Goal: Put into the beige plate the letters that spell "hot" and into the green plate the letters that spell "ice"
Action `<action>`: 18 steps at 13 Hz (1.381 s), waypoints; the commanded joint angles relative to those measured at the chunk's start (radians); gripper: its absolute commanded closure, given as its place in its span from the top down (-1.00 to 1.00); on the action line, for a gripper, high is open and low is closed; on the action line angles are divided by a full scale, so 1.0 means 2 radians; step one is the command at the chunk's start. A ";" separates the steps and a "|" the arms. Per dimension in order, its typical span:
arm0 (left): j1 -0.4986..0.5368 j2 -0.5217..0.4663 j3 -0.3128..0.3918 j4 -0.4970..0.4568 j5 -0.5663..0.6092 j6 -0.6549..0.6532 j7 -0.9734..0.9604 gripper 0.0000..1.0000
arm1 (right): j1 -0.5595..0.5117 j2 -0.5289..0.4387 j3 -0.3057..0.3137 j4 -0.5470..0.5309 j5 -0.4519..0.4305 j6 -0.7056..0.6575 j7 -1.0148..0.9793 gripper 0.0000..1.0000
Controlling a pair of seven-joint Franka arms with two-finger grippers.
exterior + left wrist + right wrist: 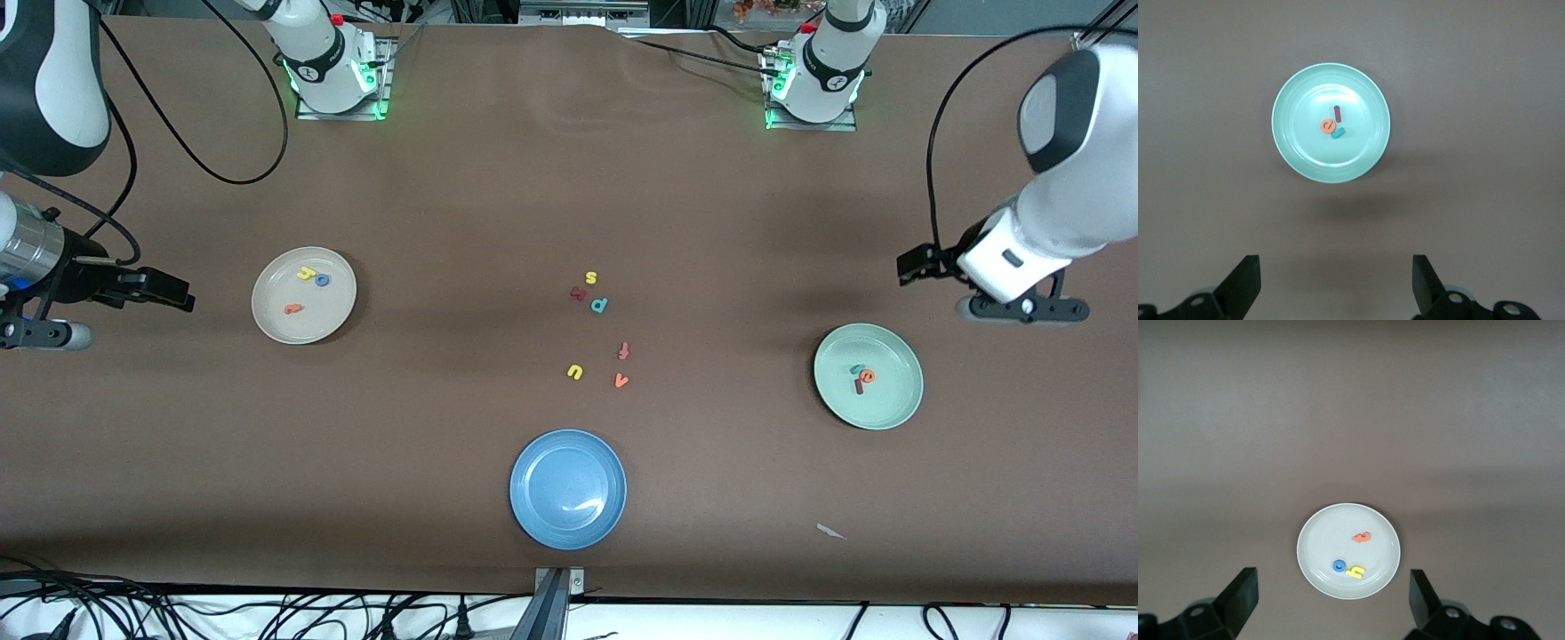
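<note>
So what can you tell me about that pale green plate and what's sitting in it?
The green plate is round, shallow and pale mint, with a plain rim and a smooth, slightly glossy look, like plastic. It sits flat on the brown table toward the left arm's end. Three tiny toy letters lie clustered near its middle: a dark red bar-shaped "i", an orange "e" and a teal "c". Nothing else touches the plate.

You look down on a broad brown table (498,204) under even overhead light, soft shadows banding its surface. Black cables (178,613) tangle along a white strip at its near edge, where a metal bracket (556,596) sits mid-edge.
</note>
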 commanded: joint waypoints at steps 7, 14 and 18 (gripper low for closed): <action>-0.051 -0.057 0.067 0.054 -0.047 -0.105 0.002 1.00 | 0.005 -0.017 -0.002 -0.015 -0.003 0.000 0.010 0.99; -0.048 -0.041 0.064 0.093 -0.044 -0.135 0.008 1.00 | 0.000 -0.018 -0.007 -0.009 -0.003 0.002 0.018 0.98; -0.049 -0.040 0.063 0.093 -0.021 -0.130 0.009 1.00 | 0.000 -0.023 -0.011 -0.008 -0.004 -0.002 0.020 0.99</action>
